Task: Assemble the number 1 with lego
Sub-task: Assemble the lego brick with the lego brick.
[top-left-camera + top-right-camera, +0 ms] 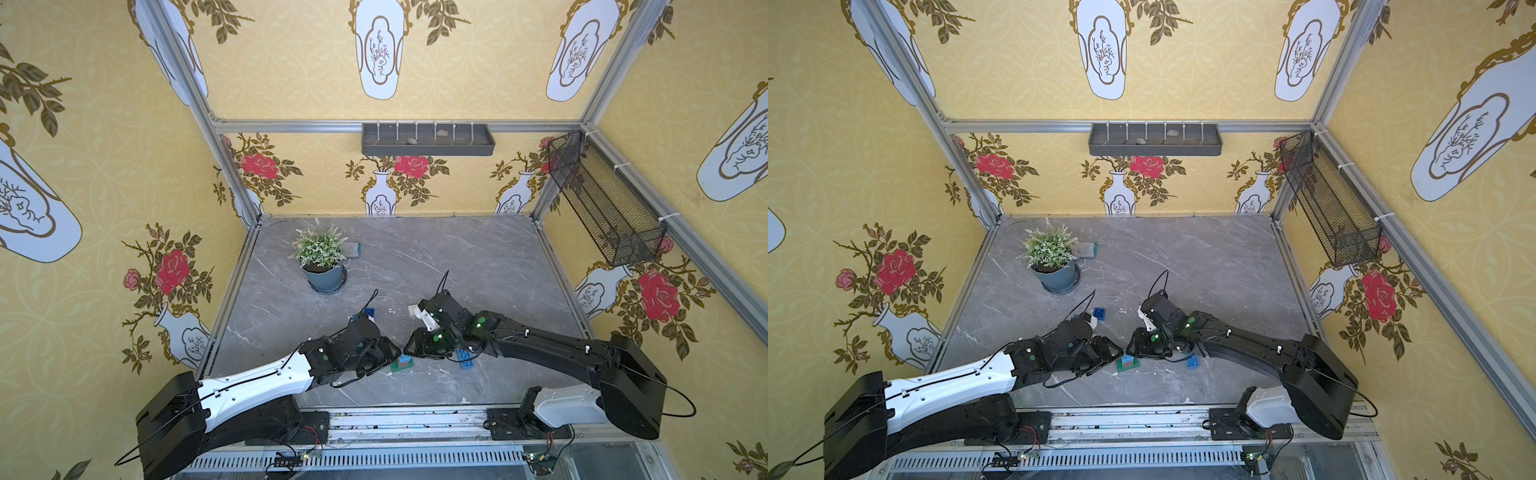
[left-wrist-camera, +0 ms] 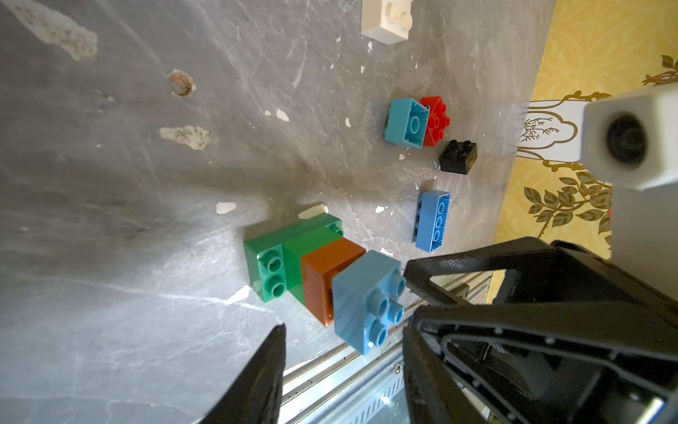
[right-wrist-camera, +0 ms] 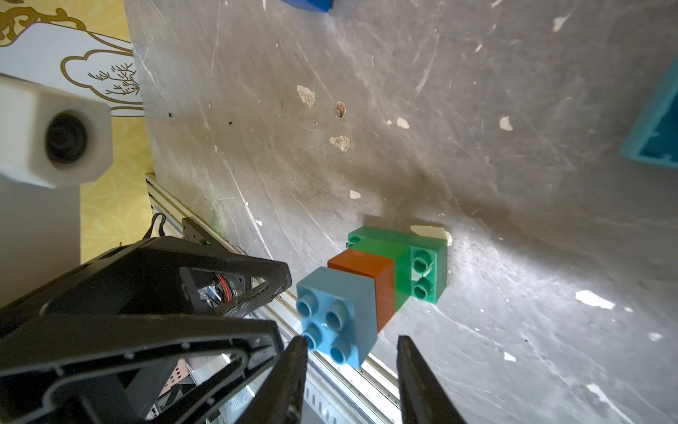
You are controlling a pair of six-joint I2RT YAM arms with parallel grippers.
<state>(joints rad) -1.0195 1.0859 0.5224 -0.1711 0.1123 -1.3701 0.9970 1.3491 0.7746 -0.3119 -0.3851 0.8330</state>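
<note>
Fingers (image 3: 416, 385) of both arms (image 1: 552, 349) gape beside light blue brick (image 3: 341, 312).

The grey marble tabletop (image 1: 457, 257) carries a potted plant (image 1: 320, 255) in a blue-grey pot at 10 o'clock, with a small grey-teal pad (image 1: 353, 250) just beside it. A dark wall tray (image 1: 428, 150) holding two stones (image 1: 442, 133) hangs at 12 o'clock, and a black mesh basket (image 1: 602, 208) at 2 o'clock.

Clearance around the stack (image 1: 402, 362) is minimal: the left gripper (image 1: 395, 350) and right gripper (image 1: 410, 344) flank it closely. A blue brick (image 1: 465, 358) lies near it. The plant (image 1: 322, 259) obstructs the far left. The table (image 1: 478, 257) is open at far right.
</note>
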